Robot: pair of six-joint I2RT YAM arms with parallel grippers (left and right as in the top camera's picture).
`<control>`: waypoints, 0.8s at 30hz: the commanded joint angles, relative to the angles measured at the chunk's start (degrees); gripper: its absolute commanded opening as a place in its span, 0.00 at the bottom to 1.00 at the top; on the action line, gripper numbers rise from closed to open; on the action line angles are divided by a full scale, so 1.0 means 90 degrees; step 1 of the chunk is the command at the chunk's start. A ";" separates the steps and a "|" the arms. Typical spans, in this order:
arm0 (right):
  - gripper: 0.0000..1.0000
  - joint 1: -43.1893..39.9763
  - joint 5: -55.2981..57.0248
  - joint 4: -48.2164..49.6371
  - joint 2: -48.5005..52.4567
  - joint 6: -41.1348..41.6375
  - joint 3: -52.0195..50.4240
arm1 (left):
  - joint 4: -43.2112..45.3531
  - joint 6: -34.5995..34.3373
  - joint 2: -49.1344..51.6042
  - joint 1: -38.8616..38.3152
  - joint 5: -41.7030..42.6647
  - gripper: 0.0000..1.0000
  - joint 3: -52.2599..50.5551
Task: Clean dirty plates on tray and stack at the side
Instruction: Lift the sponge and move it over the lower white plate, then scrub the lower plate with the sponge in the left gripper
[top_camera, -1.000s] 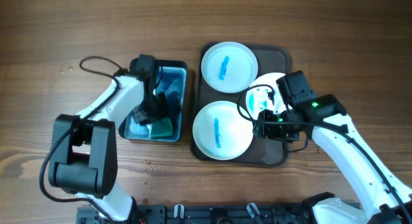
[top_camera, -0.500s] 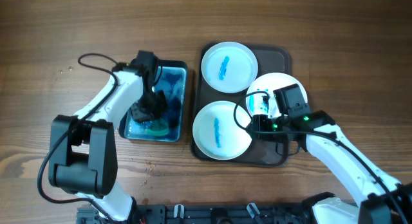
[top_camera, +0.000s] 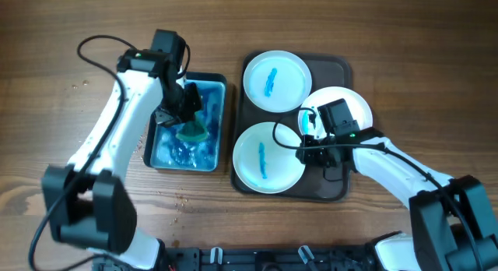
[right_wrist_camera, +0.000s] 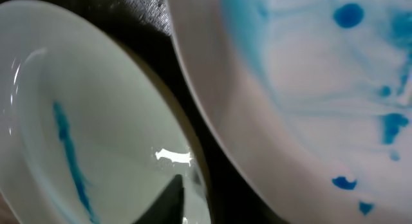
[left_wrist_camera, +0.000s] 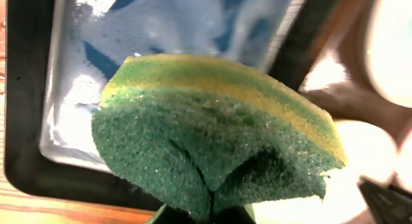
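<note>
Three white plates with blue smears sit on the dark brown tray (top_camera: 336, 184). One is at the far side (top_camera: 276, 80), one at the near left (top_camera: 268, 156), and one at the right (top_camera: 346, 107), tilted over the tray's rim. My right gripper (top_camera: 311, 140) is at that tilted plate's left rim and is still closing on it. In the right wrist view the smeared plate (right_wrist_camera: 322, 89) fills the right, the streaked plate (right_wrist_camera: 64, 140) the left, and only one fingertip of the gripper (right_wrist_camera: 212, 208) shows. My left gripper (top_camera: 180, 115) is shut on a green-and-yellow sponge (left_wrist_camera: 212, 140) above the tub.
A blue rectangular tub (top_camera: 223, 150) with blue water stands left of the tray, and its rim shows in the left wrist view (left_wrist_camera: 26, 121). A black cable (top_camera: 97, 45) loops over the wood table behind the left arm.
My left gripper lifted the sponge up out of the tub's water. My right arm swung down and left, and the tilted plate shifted slightly to the right.
</note>
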 commanded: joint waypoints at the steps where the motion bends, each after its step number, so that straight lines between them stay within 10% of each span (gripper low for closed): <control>1: 0.05 0.0029 0.0743 -0.0066 0.0316 0.0573 -0.0041 | -0.0007 0.0102 -0.0328 -0.0046 0.0597 0.04 0.0148; 9: 0.04 0.0029 0.1523 -0.0279 0.0311 0.1654 -0.0034 | 0.0593 0.0068 -0.0287 -0.0729 0.0984 0.04 -0.0070; 24: 0.05 0.0029 0.1149 -0.0221 0.0311 0.0967 -0.0034 | 0.3689 -0.0505 0.0758 -0.2463 0.1394 0.04 -0.1552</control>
